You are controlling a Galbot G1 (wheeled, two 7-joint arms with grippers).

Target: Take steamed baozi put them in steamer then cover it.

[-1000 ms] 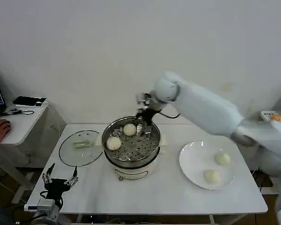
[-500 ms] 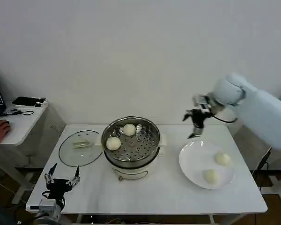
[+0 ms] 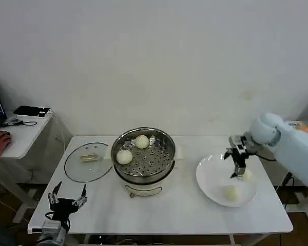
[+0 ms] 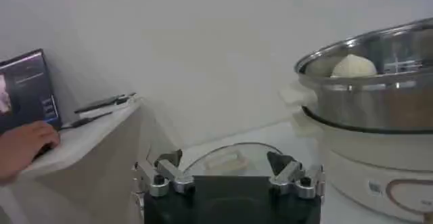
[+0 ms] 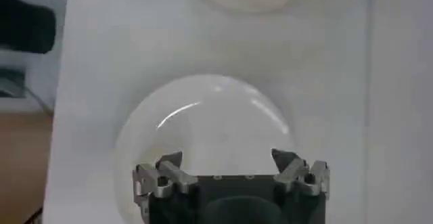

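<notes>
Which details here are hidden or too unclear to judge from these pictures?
- Head view: the right gripper covers part of the far baozi on the plate; contact cannot be judged.
- Right wrist view: that baozi lies behind the gripper body.
- Left wrist view: the steamer is cut by the edge; its wall hides the tray.

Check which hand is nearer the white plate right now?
Right. The right hand hangs over the white plate, by a baozi. The left hand sits at the table's opposite front corner.
</notes>
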